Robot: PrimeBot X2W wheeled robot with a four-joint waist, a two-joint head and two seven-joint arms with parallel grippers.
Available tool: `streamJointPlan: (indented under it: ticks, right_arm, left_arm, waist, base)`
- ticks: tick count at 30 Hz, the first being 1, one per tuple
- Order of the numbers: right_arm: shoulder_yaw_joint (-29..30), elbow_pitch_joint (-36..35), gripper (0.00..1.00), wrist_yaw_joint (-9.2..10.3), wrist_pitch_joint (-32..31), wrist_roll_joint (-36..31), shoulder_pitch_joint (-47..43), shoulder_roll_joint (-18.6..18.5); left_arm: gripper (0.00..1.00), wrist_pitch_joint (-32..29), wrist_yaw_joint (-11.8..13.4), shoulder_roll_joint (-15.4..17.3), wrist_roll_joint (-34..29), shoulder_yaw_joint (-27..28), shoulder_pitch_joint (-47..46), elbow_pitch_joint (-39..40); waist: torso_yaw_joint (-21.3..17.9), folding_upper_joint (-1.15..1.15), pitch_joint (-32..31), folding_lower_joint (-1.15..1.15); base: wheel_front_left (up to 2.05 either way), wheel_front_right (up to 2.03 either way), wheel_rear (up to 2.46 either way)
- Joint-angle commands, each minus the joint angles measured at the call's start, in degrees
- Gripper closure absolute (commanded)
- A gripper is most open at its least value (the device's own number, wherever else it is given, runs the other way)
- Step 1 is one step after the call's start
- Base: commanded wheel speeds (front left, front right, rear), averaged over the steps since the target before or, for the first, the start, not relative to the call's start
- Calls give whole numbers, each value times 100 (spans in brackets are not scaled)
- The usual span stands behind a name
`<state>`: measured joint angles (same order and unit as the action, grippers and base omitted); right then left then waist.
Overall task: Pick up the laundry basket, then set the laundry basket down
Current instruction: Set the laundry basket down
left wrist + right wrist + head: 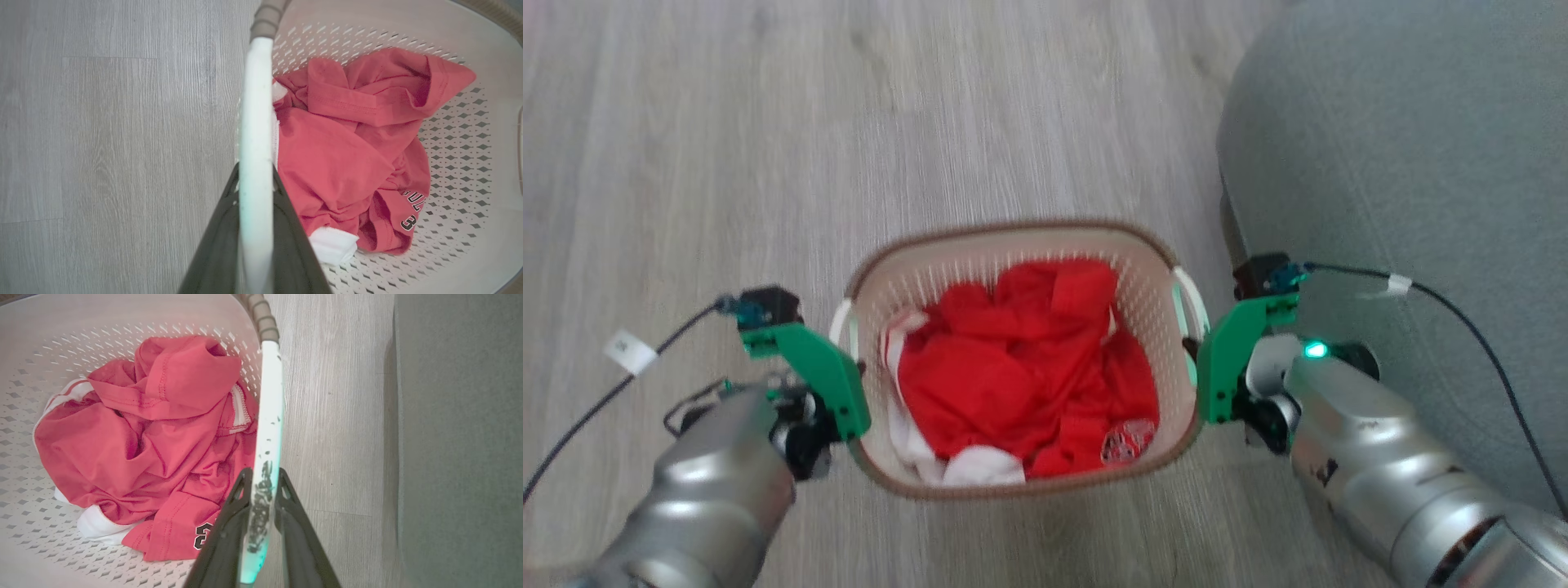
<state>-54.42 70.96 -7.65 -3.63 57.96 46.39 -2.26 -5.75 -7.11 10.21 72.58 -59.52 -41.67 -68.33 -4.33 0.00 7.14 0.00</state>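
Observation:
The cream laundry basket [1013, 261] with perforated walls and a brown rim sits between my two arms, holding red and white clothes [1021, 376]. My left gripper [255, 173] is shut on the basket's white left handle [255, 122], its dark fingers [222, 245] pressed on both sides of the bar. My right gripper [263, 477] is shut on the white right handle [270, 396] the same way. In the head view the left gripper [854, 376] and right gripper [1196, 359] flank the basket behind green mounts. Whether the basket touches the floor I cannot tell.
Pale wood-look floor [768, 122] stretches ahead and to the left. A large grey upholstered seat [1405, 163] stands close on the right, beside my right arm. Black cables [1462, 314] trail from both wrists.

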Motion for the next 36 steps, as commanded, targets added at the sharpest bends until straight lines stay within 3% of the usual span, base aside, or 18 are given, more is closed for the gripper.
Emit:
streamJointPlan:
  ticks: [1, 13, 19, 36]
  right_arm:
    - [-37, 102, 100, 16, 116, -108, 174, -133]
    - [171, 289, 100, 16, 811, -331, 933, -186]
    - [396, 298, 100, 16, 1009, -483, 1194, -393]
    - [1204, 299, 100, 16, 1258, -1165, 1591, -512]
  left_arm:
    - [100, 151, -37, 300, -34, 131, -470, -77]
    - [100, 810, -37, 146, -186, 62, -1226, -109]
    - [100, 1100, -37, 93, -244, 6, -1553, -32]
    - [100, 1556, -37, -27, -274, -210, -2040, -10]
  waist:
    - [22, 0, 354, 0]
    - [98, 0, 2014, 0]
    - [129, 0, 2766, 0]
    - [230, 0, 4076, 0]
  base:
    - [0, 0, 0]
    - [0, 0, 0]
    - [0, 0, 0]
    - [0, 0, 0]
